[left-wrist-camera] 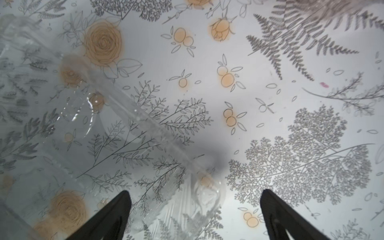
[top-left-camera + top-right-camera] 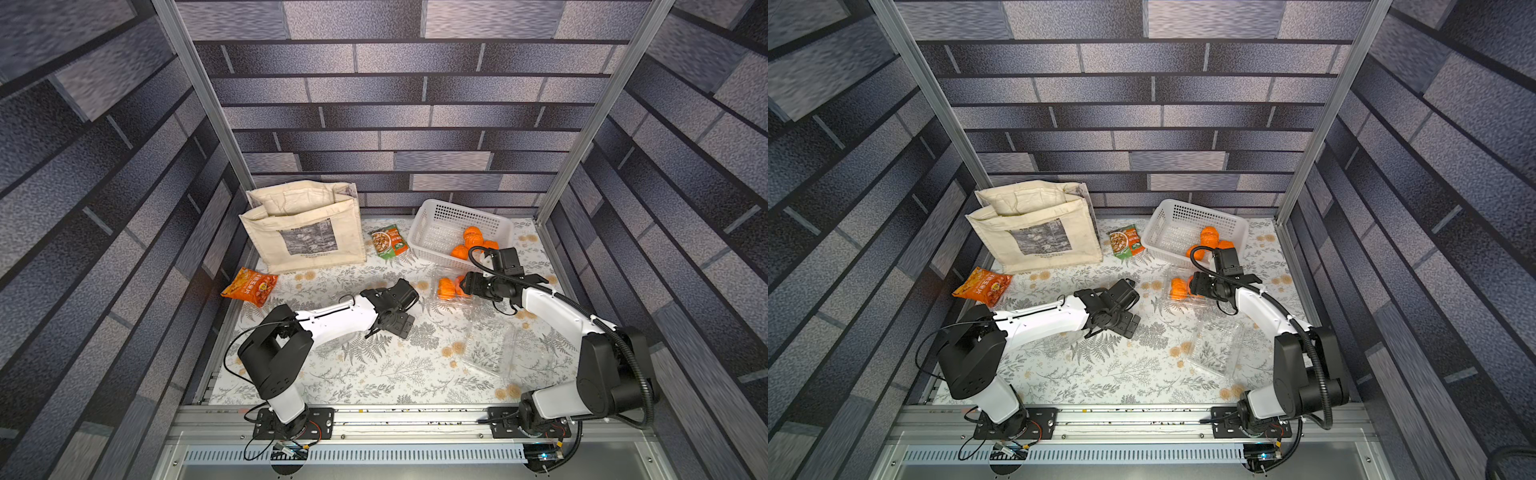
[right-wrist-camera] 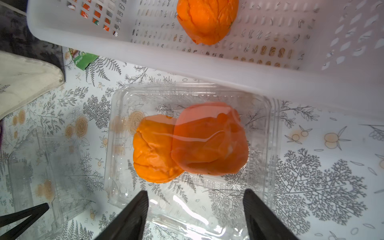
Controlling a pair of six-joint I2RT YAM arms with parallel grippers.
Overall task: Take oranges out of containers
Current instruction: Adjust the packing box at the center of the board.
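Clear plastic at left: an empty container [image 1: 87, 145] lies at the left gripper [image 1: 195, 191], whose fingers spread wide and hold nothing. Further right, the lidded container [image 3: 260, 124] with two oranges [image 3: 154, 149] rests on the surface [image 2: 374, 374], straight ahead of the right gripper [image 3: 195, 191]. The fruits sit side by side across its fairly wide, empty fingers. This nearer arm reaches low, beside the basket [image 3: 187, 62].

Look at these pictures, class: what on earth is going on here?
The right hand, open, hovers by a clear box holding two oranges, beside a white basket with more oranges in it. The left hand hangs open above an empty box; a second empty box lies near the right arm. So one box is left to empty.
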